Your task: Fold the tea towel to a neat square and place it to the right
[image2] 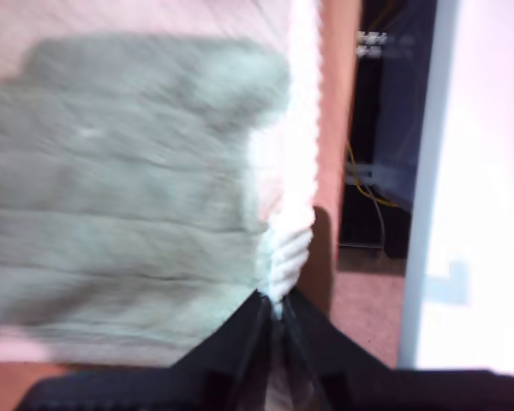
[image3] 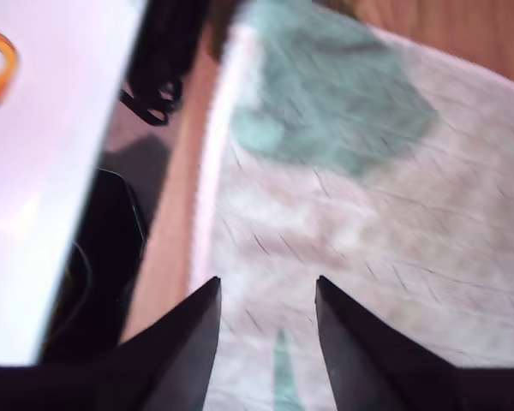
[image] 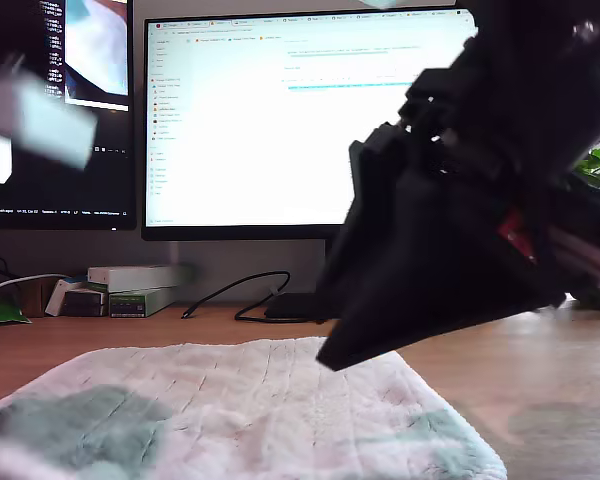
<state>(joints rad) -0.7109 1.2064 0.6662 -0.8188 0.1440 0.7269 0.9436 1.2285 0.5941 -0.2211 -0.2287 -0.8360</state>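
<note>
**Exterior view.** The tea towel point(image: 260, 400) lies spread flat on the desk point(image: 550, 370) in front of the monitor point(image: 280, 120). A dark, blurred arm point(image: 450, 230) hangs over the towel at the exterior view's right; which arm it is cannot be told.

**First wrist view.** My first gripper point(image2: 274, 301) is clenched on the towel's ribbed edge. This pinch would let the edge be lifted and carried over for a fold.

**Second wrist view.** My second gripper point(image3: 265, 295) is released, its jaws apart above the towel just inside its edge. It is probably lining up a matching pinch so the edge rises evenly.
</note>
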